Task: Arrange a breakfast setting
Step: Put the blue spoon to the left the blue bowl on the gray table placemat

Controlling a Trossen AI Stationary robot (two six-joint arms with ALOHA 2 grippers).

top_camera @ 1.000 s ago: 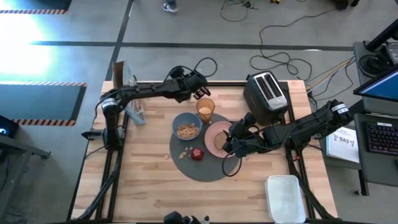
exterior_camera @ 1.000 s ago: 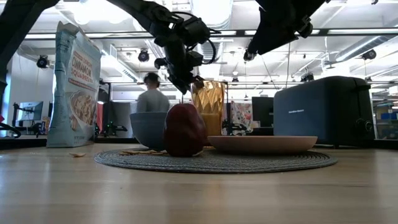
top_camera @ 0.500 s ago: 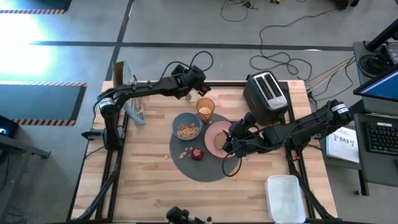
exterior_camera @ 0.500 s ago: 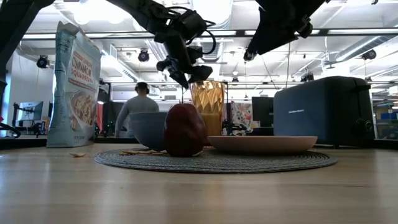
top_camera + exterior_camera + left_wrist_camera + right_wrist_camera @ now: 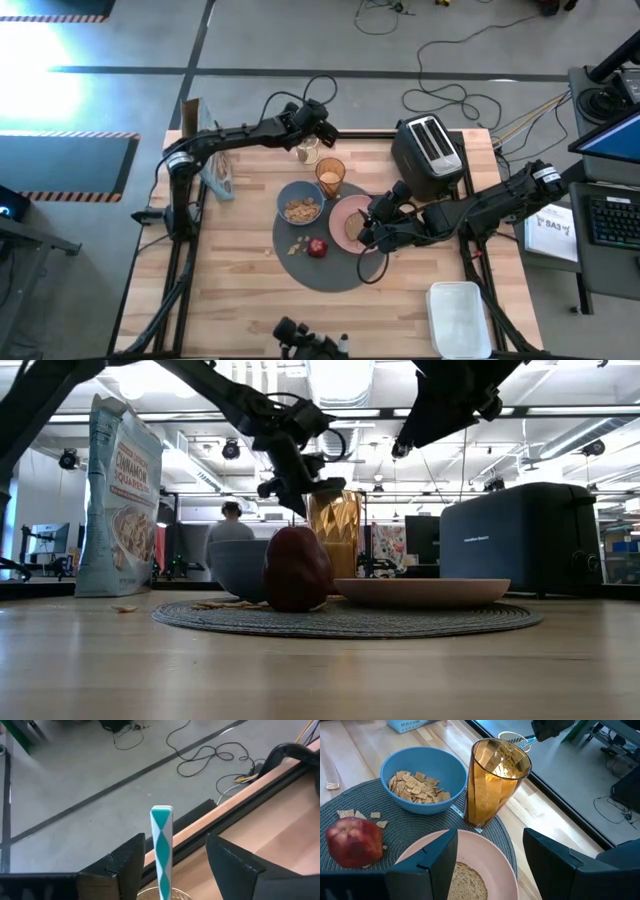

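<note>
A round dark-grey mat (image 5: 330, 272) bears a blue bowl (image 5: 300, 204) of cereal, an amber tumbler (image 5: 330, 177), a red apple (image 5: 317, 247) and a pink plate (image 5: 343, 212) with toast (image 5: 467, 882). Beyond the tumbler, off the mat, stands a small clear glass (image 5: 308, 151) holding a teal-striped straw (image 5: 161, 845). My left gripper (image 5: 322, 130) hangs open just past that glass; the straw rises between its fingers without touching them. My right gripper (image 5: 365, 230) hovers open over the plate, its fingers either side of the toast.
A black toaster (image 5: 430, 150) stands at the far right and a cereal box (image 5: 205, 145) at the far left. A white tray (image 5: 458, 318) sits at the near right corner. Cereal crumbs (image 5: 297, 243) lie on the mat. A person (image 5: 228, 525) stands in the room behind.
My left gripper has opened, rolled its wrist and drawn back from the tumbler toward the table's far edge, uncovering the small glass with the straw. The person in the room behind has shifted.
</note>
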